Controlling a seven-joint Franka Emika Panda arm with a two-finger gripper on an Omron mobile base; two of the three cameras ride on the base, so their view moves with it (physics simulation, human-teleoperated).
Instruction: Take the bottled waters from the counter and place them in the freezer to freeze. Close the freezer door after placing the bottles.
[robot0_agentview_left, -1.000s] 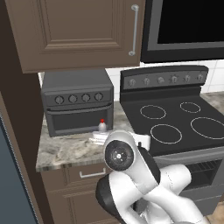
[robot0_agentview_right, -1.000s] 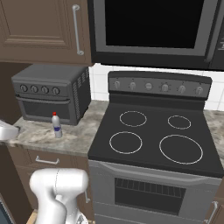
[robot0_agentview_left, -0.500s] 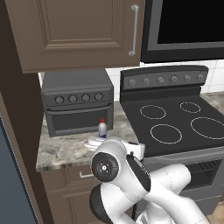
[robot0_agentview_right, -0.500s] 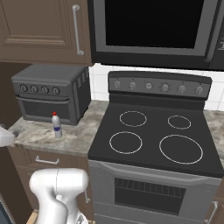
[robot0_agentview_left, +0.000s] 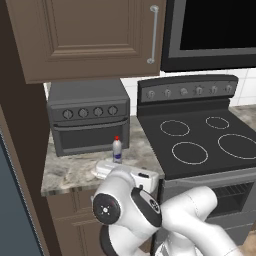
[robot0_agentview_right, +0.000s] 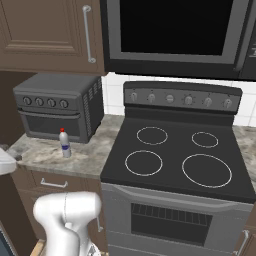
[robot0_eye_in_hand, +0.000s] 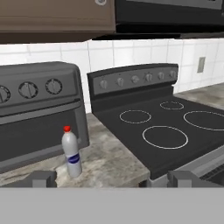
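Red-capped bottle (robot0_eye_in_hand: 71, 154) stands upright on the worktop (robot0_eye_in_hand: 109, 164), just in front of the toaster oven (robot0_eye_in_hand: 37, 113) and beside the black stovetop (robot0_eye_in_hand: 166, 127). My tool (robot0_eye_in_hand: 111, 178) is wide open and holds nothing; its two tips sit low at the edge of the hand view, and the bottle is left of the middle line between them.

For this step I judge that I must bring the hand a little to the left, so the bottle comes between the fingers, then go forward slowly and close on the label band, not on the cap. The bottle is thin and light, so a touch from one finger can tip it against the oven door.

I see one bottle; where the blue-capped one is I cannot tell. In the left base view my own arm covers part of the worktop in front of the bottle (robot0_agentview_left: 117, 150). At the far left edge there is a slate-blue strip, maybe the freezer (robot0_agentview_left: 15, 210), but it is cut off.
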